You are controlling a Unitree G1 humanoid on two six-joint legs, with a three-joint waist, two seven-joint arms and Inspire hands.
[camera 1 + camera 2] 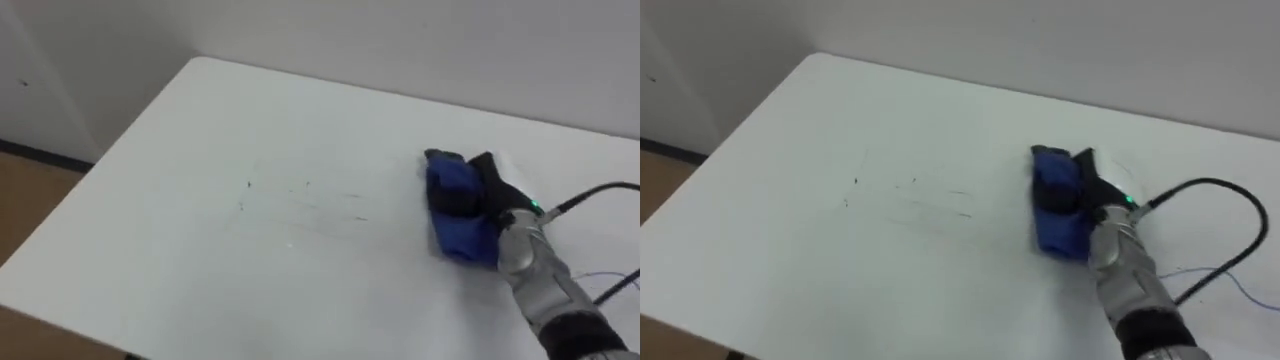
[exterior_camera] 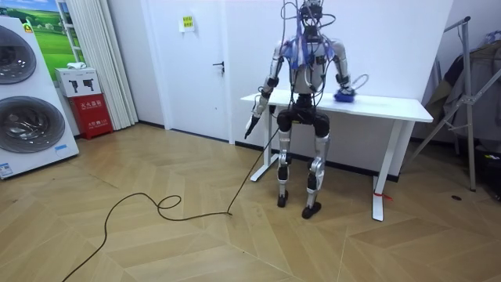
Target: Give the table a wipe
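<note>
The right robot hand (image 1: 497, 198) lies well in from the desk's (image 1: 200, 120) right edge, fingers curled into the blue cloth (image 1: 450, 178). Faint marks (image 1: 300, 200) sit mid-desk, to its left, strung left to right. The left robot hand (image 2: 252, 124) hangs loose, farther off.

Silver forearm, black right hand (image 1: 489, 184), green wrist light.
</note>
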